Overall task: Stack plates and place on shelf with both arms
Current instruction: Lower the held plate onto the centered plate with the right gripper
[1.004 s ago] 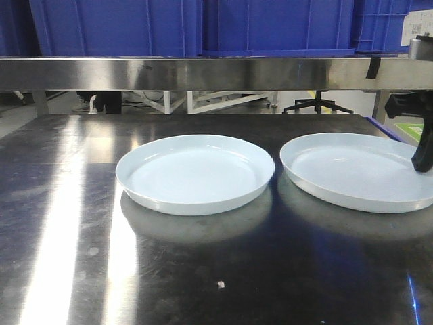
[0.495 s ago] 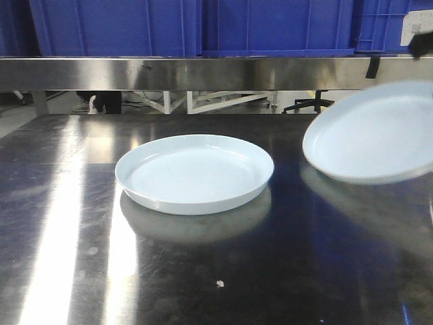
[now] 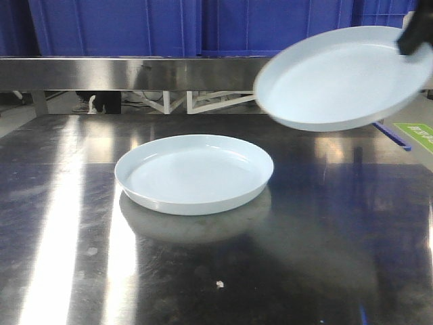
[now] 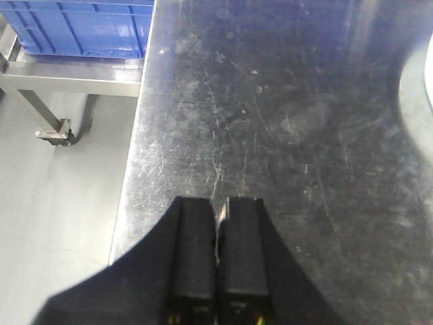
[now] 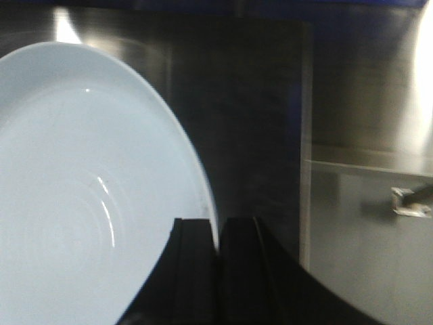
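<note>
One pale bluish-white plate point(image 3: 194, 174) lies flat on the dark steel tabletop point(image 3: 67, 223). A second plate point(image 3: 342, 78) hangs tilted in the air up and to the right of it, its far side raised. My right gripper point(image 3: 414, 34) is shut on that plate's right rim. The right wrist view shows the lifted plate point(image 5: 81, 189) with the right gripper point(image 5: 218, 227) pinching its edge. My left gripper point(image 4: 220, 203) is shut and empty, low over the table near its left edge. The shelf's steel rail point(image 3: 135, 73) runs across behind the plates.
Blue crates point(image 3: 169, 27) sit on the rail at the back, and another blue crate point(image 4: 81, 30) stands beyond the table's left edge point(image 4: 132, 169). A green label point(image 3: 416, 132) lies at the far right. A small white speck point(image 3: 220, 284) is on the tabletop in front.
The right plate has been lifted off the table by my right gripper, rising and moving left toward the other plate, tilting as it goes. The left plate has stayed still.
</note>
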Tool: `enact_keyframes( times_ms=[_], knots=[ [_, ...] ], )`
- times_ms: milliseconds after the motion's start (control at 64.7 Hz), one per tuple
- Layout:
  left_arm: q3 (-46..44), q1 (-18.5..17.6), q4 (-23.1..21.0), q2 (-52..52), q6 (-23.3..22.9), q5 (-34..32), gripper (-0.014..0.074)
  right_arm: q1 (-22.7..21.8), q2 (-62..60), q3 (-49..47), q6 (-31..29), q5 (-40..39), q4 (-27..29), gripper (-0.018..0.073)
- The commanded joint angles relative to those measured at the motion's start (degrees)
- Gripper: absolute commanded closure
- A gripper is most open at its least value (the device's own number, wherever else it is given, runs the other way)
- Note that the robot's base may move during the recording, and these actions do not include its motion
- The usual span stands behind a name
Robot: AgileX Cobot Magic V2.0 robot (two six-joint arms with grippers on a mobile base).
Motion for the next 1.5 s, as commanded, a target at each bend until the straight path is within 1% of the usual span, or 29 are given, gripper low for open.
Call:
enact_keyframes(
  times_ms=[0,93,232,402,572,634,726,742,788,850,881,927,1128,1484],
  knots=[
    [-1.61,-0.36,0.94,-0.16,-0.13,-3.12,0.0500,3.64,-0.73,-2.15,-0.38,-6.87,0.69,0.0508],
    [-1.61,-0.36,0.94,-0.16,-0.13,-3.12,0.0500,8.52,2.29,-3.23,-0.38,-8.61,0.69,0.0508],
    [-1.61,-0.36,0.94,-0.16,-0.13,-3.12,0.0500,13.83,7.59,-7.61,-0.38,-7.96,0.69,0.0508],
    [-1.61,-0.36,0.94,-0.16,-0.13,-3.12,0.0500,16.88,12.20,-11.63,-0.38,-6.20,0.69,0.0508],
    [-1.61,-0.36,0.94,-0.16,-0.13,-3.12,0.0500,18.42,14.81,-12.37,-0.38,-6.19,0.69,0.0508],
    [-1.61,-0.36,0.94,-0.16,-0.13,-3.12,0.0500,18.58,15.41,-12.37,-0.38,-6.03,0.69,0.0486],
    [-1.61,-0.36,0.94,-0.16,-0.13,-3.12,0.0500,18.64,16.22,-12.37,-0.38,-5.73,0.69,0.0362],
    [-1.61,-0.36,0.94,-0.16,-0.13,-3.12,0.0500,18.64,16.37,-12.37,-0.38,-5.60,0.69,0.0316],
    [-1.61,-0.36,0.94,-0.16,-0.13,-3.12,0.0500,18.64,16.68,-12.37,-0.38,-5.54,0.69,0.0216],
    [-1.61,-0.36,0.94,-0.16,-0.13,-3.12,0.0500,18.64,17.00,-12.37,-0.38,-5.34,0.69,0.0098],
    [-1.61,-0.36,0.94,-0.16,-0.13,-3.12,0.0500,18.64,17.05,-12.37,-0.38,-5.17,0.69,0.0058],
    [-1.61,-0.36,0.94,-0.16,-0.13,-3.12,0.0500,18.64,17.23,-12.37,-0.38,-4.66,0.69,0.0030],
    [-1.61,-0.36,0.94,-0.16,-0.13,-3.12,0.0500,18.64,18.44,-12.37,-0.38,-2.21,0.69,0.0064],
    [-1.61,-0.36,0.94,-0.16,-0.13,-3.21,0.0500,18.64,22.72,-12.37,-0.38,0.19,0.69,0.0066]
  ],
)
